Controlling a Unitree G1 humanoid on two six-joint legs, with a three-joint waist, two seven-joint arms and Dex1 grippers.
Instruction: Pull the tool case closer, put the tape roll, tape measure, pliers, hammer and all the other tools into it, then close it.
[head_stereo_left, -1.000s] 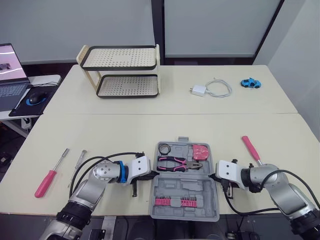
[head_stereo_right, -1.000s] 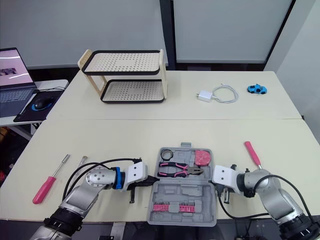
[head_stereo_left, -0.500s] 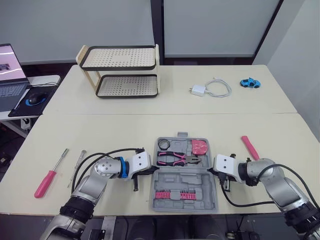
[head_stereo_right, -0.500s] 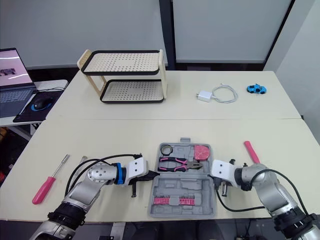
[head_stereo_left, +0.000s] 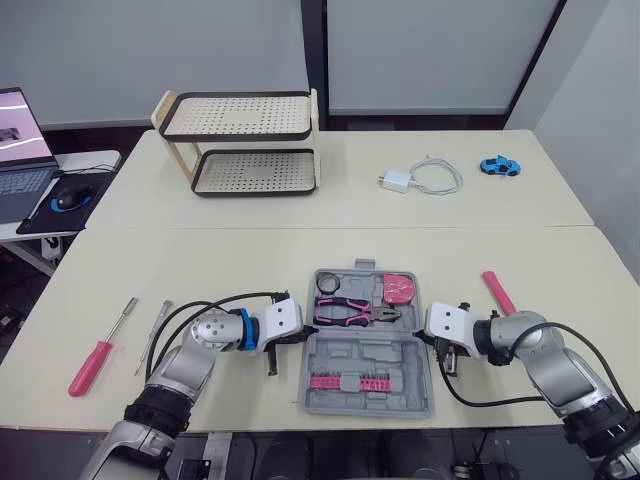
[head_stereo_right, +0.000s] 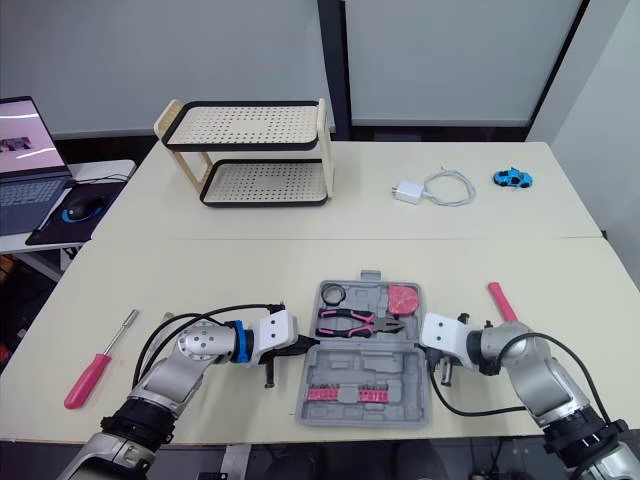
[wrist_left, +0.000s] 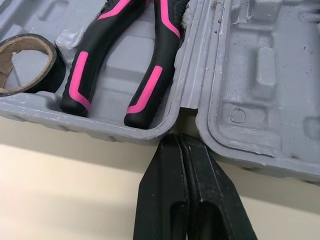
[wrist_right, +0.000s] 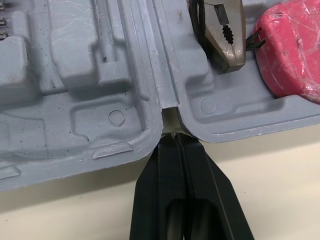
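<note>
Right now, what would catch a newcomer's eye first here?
The open grey tool case at the table's near edge, pink-handled pliers lying in its far half. The left gripper and right gripper, both shut, point their tips at the hinge notches on its two sides. A red-handled screwdriver lies loose on the table far to the left.

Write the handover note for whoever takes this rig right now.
Left gripper: shut, tips at the tool case's left hinge notch.
Right gripper: shut, tips at the right hinge notch.
The case lies open near the table's front edge; tape roll, pliers and pink tape measure are inside.
Outside: red-handled screwdriver and thin tool on the left, pink-handled tool, probably the hammer, on the right.
Left to do: load those three, close the case.
</note>
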